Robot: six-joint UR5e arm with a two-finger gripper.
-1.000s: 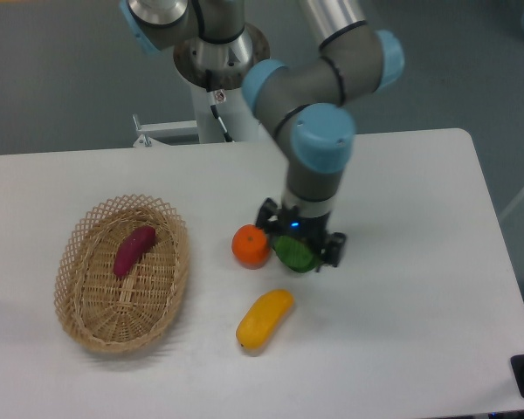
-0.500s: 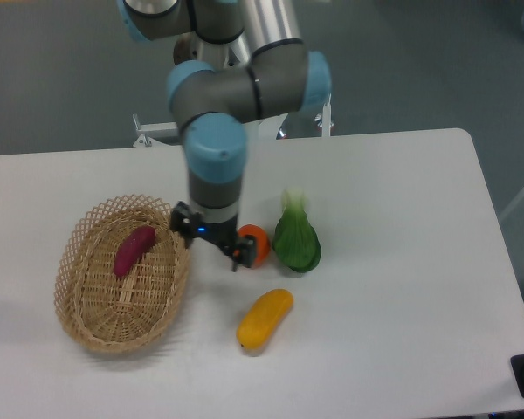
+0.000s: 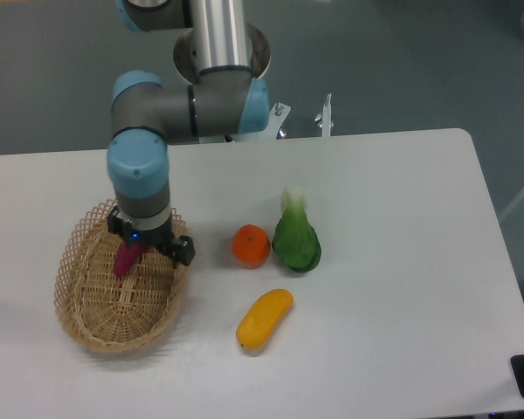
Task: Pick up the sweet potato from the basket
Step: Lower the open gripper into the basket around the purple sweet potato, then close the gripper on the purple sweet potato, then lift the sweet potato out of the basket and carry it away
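The basket (image 3: 87, 305) held the sweet potato (image 3: 124, 259) in its upper half, long axis roughly vertical in view. The gripper (image 3: 144, 247) hung directly over the tuber's upper end, hiding it. The jaws were wide open.

The hand (image 3: 148, 247) hangs over the upper part of the wicker basket (image 3: 96, 327), whose lattice rim rings it closely. To its right, bare table (image 3: 402, 262) separates it from the orange (image 3: 251, 245), bok choy (image 3: 296, 237) and yellow fruit (image 3: 265, 319).
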